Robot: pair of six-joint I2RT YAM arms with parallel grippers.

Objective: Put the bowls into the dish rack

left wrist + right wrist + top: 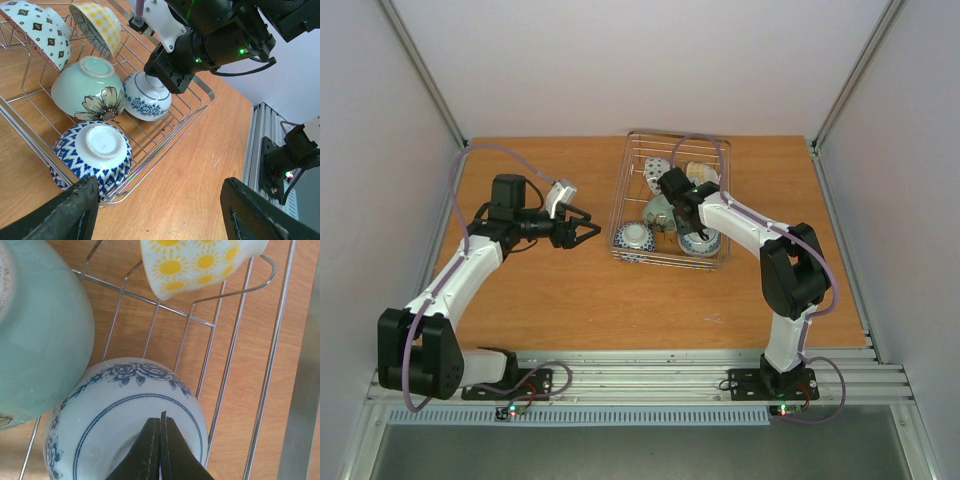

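From above, the dish rack (pixel 620 215) was seen on the far part of the table (pixel 540 300), with bowls (pixel 634 237) inside and no bowl seen outside it, so loading was judged all but done. Part of the rack was hidden by the right arm (pixel 750 230). The left gripper (pixel 588 232) was held spread and empty beside the rack. In the left wrist view, five bowls were counted in the rack. In the right wrist view, the right gripper (pixel 160 419) was pressed together over the rose-patterned bowl (pixel 125 405); contact could not be told.
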